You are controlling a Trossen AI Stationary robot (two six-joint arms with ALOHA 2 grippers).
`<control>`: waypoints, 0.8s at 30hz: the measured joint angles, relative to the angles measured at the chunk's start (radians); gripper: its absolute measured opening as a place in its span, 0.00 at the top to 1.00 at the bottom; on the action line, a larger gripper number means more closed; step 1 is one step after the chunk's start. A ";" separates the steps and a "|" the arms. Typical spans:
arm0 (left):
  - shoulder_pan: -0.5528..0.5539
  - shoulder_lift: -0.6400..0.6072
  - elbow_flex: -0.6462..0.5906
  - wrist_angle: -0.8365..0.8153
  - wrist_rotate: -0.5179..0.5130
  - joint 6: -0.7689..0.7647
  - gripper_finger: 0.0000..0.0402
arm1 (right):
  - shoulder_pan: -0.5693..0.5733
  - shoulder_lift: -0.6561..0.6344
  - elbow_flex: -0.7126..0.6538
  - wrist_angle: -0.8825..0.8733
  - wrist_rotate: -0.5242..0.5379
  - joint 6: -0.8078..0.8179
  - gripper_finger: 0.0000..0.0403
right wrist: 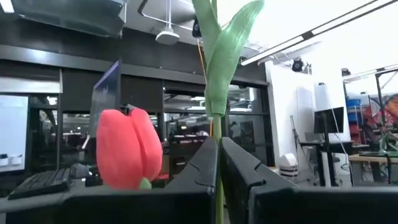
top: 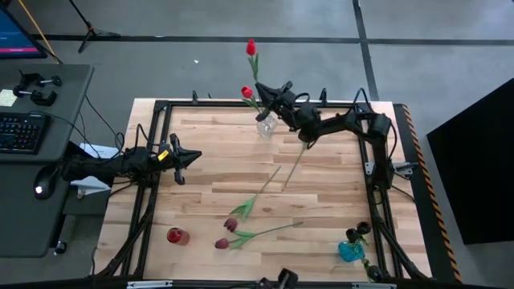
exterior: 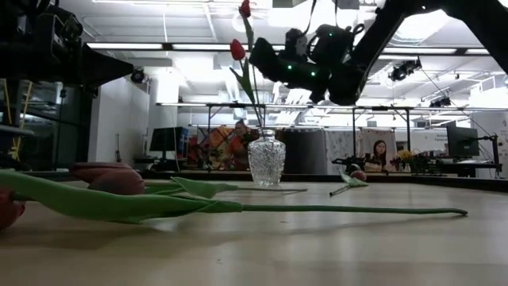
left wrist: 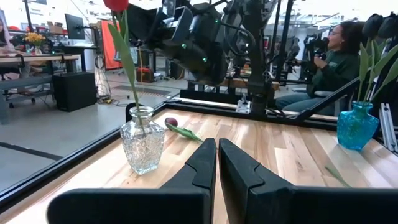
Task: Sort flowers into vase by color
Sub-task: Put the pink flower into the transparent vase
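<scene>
Left gripper: clenched empty, at the table's left edge.
Loose tulips: laid mid-table; heads maroon.
Clear vase: one red tulip held.
Right gripper: stem seen pinched only in its wrist view.
Blue vase: dark flowers shown by left wrist view.

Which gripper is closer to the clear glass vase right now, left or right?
Right. The right gripper hangs just above the clear glass vase at the table's far edge, shut on a red tulip stem. The left gripper sits shut, well off to the vase's left.
</scene>
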 joint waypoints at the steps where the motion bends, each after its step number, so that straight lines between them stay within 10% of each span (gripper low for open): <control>1: 0.000 0.000 0.000 0.000 0.001 0.000 0.98 | 0.000 0.003 0.004 -0.005 0.005 0.005 1.00; 24: 0.000 0.000 0.000 0.000 0.000 0.000 0.98 | 0.024 -0.004 -0.086 -0.143 0.122 -0.003 1.00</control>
